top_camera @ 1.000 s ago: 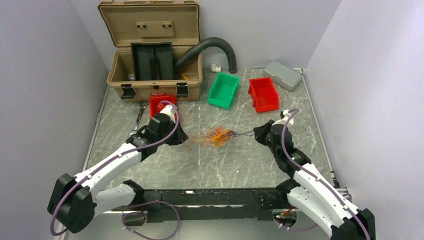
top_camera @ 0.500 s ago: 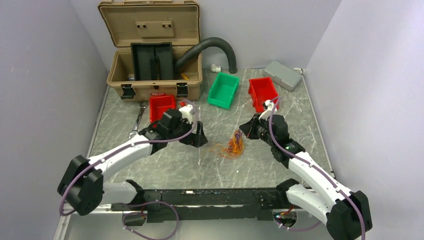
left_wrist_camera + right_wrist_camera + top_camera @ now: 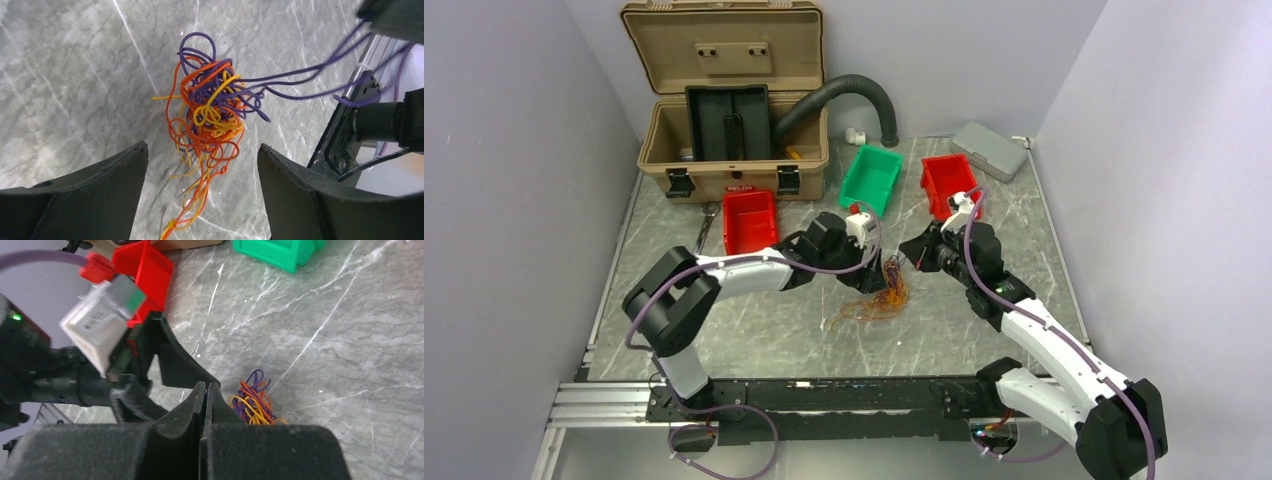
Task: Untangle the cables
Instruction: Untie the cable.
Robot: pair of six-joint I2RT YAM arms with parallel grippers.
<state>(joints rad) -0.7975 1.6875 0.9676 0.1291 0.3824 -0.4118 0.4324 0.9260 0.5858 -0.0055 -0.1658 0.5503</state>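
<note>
Your left gripper (image 3: 201, 150): jaws spread wide, holding nothing, hovering over cables (image 3: 212, 115). Tangle sits on table (image 3: 744, 320), between both grippers. Your right gripper (image 3: 206, 387): fingers pressed together, probably pinching purple strands; contact hidden.

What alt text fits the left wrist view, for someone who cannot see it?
A tangle of thin orange, yellow and purple wires fills the centre against a grey marbled tabletop, framed below by the left gripper, its two black jaws wide open. Several purple strands stretch from the tangle towards the upper right corner.
</note>
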